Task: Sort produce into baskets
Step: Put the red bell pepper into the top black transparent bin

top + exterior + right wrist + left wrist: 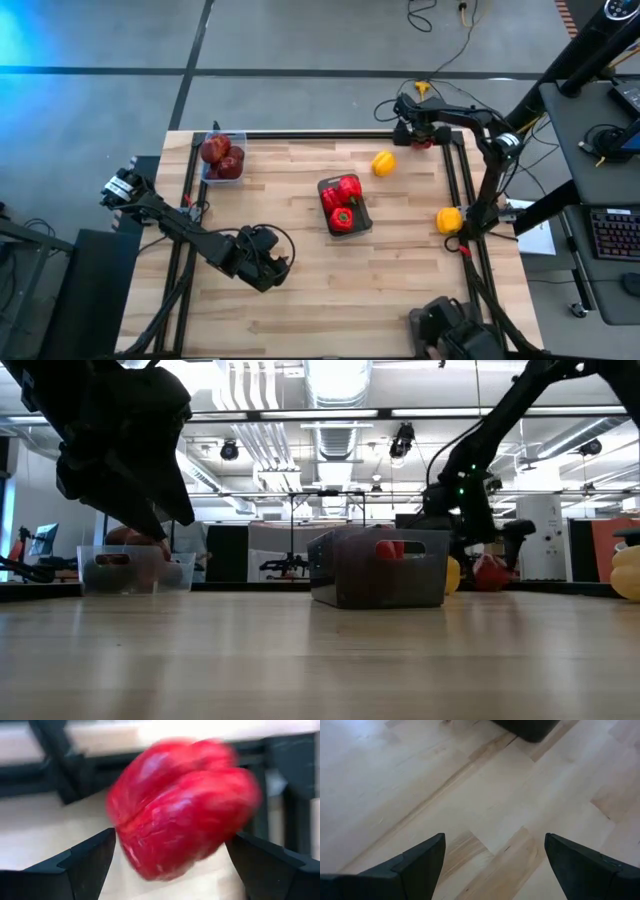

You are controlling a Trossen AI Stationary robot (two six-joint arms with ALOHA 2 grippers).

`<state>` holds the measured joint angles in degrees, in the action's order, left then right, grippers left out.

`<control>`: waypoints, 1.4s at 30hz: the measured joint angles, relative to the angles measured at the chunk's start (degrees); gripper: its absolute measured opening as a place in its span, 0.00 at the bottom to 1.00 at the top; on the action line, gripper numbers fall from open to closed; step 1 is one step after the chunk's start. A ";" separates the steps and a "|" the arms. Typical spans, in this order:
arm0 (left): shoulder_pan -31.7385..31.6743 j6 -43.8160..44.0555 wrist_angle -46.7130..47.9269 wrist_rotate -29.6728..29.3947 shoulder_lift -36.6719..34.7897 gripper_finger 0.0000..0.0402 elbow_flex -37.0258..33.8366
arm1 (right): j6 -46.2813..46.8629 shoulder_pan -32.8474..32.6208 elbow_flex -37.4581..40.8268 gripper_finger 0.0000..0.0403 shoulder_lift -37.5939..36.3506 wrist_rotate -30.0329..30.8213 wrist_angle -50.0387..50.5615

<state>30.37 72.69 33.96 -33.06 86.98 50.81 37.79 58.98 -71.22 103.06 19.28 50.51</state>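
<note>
Surface: pale wooden table (pixel 300 300), edged by a dark frame, grey floor around it.
Clear basket (pixel 222 158): seen at the far left corner, dark red apples (pixel 215 150) held inside.
Left gripper (pixel 492 857): hung above bare wood near the front left, fingers spread wide with nothing between them.
Mesh basket (pixel 345 206): placed at the table's middle, red bell peppers (pixel 342 218) lying in it.
Yellow peppers: one (pixel 383 163) lies loose right of the mesh basket, farther back; another (pixel 448 220) sits near the right edge.
Right gripper (pixel 170 852): found at the far right corner, fingers parted on either side of a red pepper (pixel 175 805); contact cannot be told.
</note>
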 joint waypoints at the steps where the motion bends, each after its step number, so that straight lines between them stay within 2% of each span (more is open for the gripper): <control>1: 0.00 -0.03 -0.06 0.00 0.00 0.81 -0.06 | -0.74 0.02 0.02 0.91 0.50 -0.66 -0.30; 5: 0.00 -0.10 -0.02 0.35 0.00 0.81 -0.48 | -3.38 0.04 -0.11 0.88 0.79 -0.85 -1.00; 13: 0.00 -0.38 -0.14 0.37 0.00 0.81 -0.49 | -5.34 -0.21 -0.32 0.70 -0.13 -2.26 -0.67; 20: 0.00 -0.73 -0.53 0.37 -0.02 0.81 -0.45 | -10.63 -5.72 -0.59 0.69 -7.21 -2.63 5.67; 25: 0.00 -3.92 -1.03 -0.35 -0.04 0.81 -0.25 | -10.83 -16.68 -0.64 0.70 -16.83 -3.28 12.91; 30: 0.00 -7.45 -2.26 -2.46 -0.04 0.81 -0.25 | -1.31 -31.57 -0.59 0.69 -23.14 -12.67 15.18; 37: 0.00 -10.89 -5.12 -3.93 -0.04 0.81 -0.25 | 10.58 -49.38 -0.48 0.69 -19.46 -20.07 8.58; 42: 0.89 -10.54 -5.31 -3.76 -0.04 0.81 -0.25 | 15.45 -55.92 -2.12 0.71 -14.22 -22.68 3.06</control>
<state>31.26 62.15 28.65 -36.82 86.94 50.57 53.24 3.06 -73.34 88.84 -3.40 53.57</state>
